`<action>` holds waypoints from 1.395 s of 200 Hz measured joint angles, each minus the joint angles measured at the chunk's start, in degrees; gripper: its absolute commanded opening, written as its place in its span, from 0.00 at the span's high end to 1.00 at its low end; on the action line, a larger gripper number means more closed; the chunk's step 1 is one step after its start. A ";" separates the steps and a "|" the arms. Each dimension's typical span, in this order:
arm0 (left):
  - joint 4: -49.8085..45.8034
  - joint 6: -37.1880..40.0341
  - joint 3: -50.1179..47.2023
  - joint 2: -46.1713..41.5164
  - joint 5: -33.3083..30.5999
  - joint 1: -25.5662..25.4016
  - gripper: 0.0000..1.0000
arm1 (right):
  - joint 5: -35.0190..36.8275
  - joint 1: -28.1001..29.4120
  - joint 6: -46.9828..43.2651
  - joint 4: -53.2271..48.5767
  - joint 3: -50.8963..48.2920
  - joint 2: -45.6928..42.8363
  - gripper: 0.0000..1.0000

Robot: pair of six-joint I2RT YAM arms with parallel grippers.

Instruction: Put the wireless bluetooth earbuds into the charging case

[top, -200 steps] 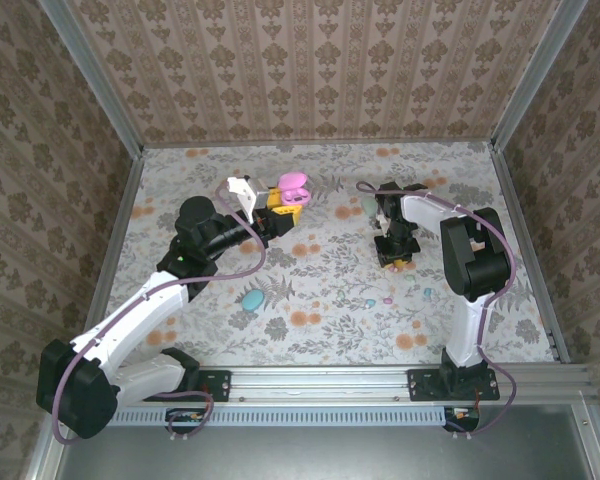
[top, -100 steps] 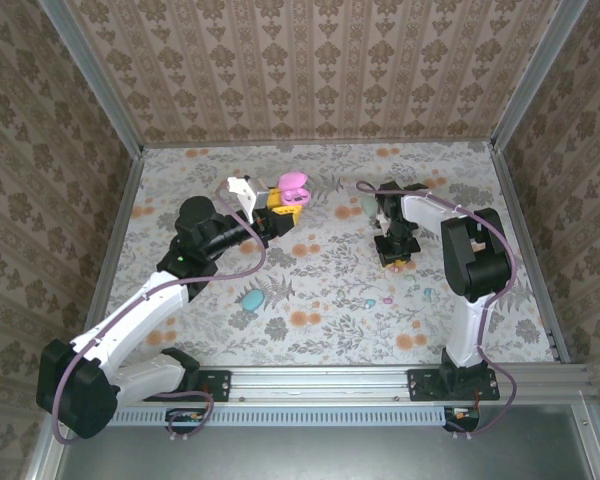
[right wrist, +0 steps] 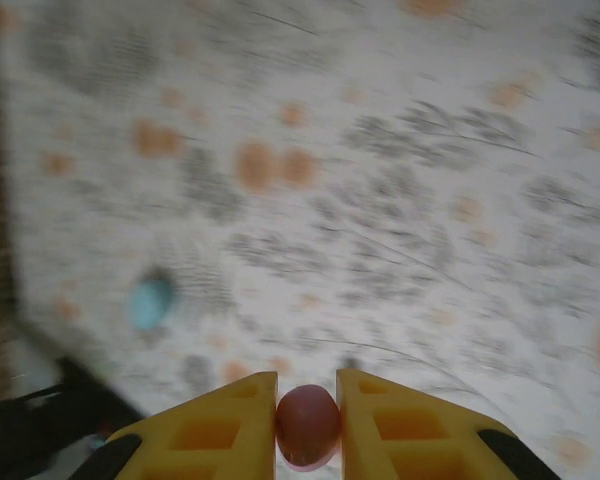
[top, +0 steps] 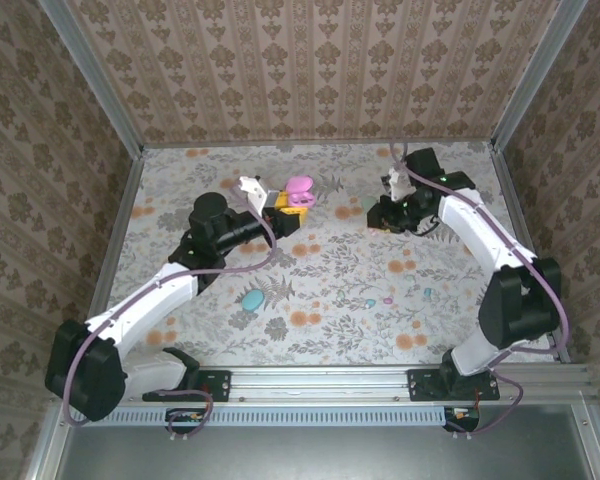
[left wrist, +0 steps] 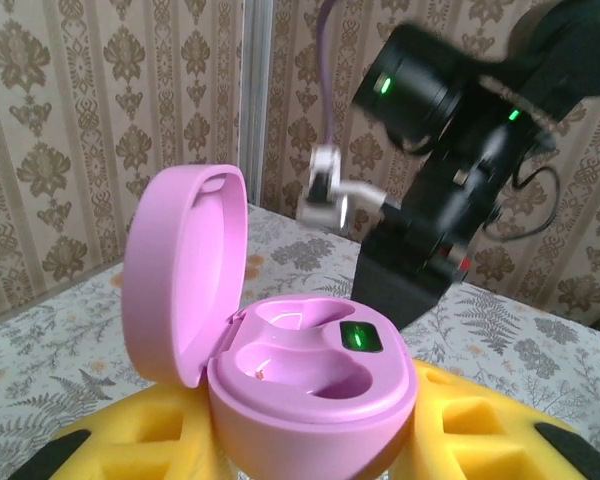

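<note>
Between the yellow fingers of the right claw sits a pink earbud, a small, smooth, rounded bead pinched on both sides by the narrowly set jaws, above the blurred floral bench. Above the middle of the bench, the left claw grips the pink charging case low on its body. The case stands upright with its oval lid hinged back, showing two moulded hollows and a small lit green square. The right arm shows dark behind it. Seen from above, three more earbuds lie loose as tiny pastel specks in front of the right arm, well apart from the pink case. A closed teal case rests near the left arm.
</note>
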 measured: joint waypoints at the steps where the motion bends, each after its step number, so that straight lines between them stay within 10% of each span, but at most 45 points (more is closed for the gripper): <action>1: 0.02 0.02 0.00 0.04 0.00 0.00 0.65 | -0.59 0.00 0.28 0.42 0.07 -0.17 0.77; 114: 0.83 0.02 0.07 3.28 1.60 0.00 0.65 | -36.00 0.63 30.40 32.24 -1.51 -4.33 0.75; 279: 1.42 1.42 0.07 3.26 4.22 0.00 0.65 | -35.12 4.92 35.39 35.91 -0.94 -3.41 0.75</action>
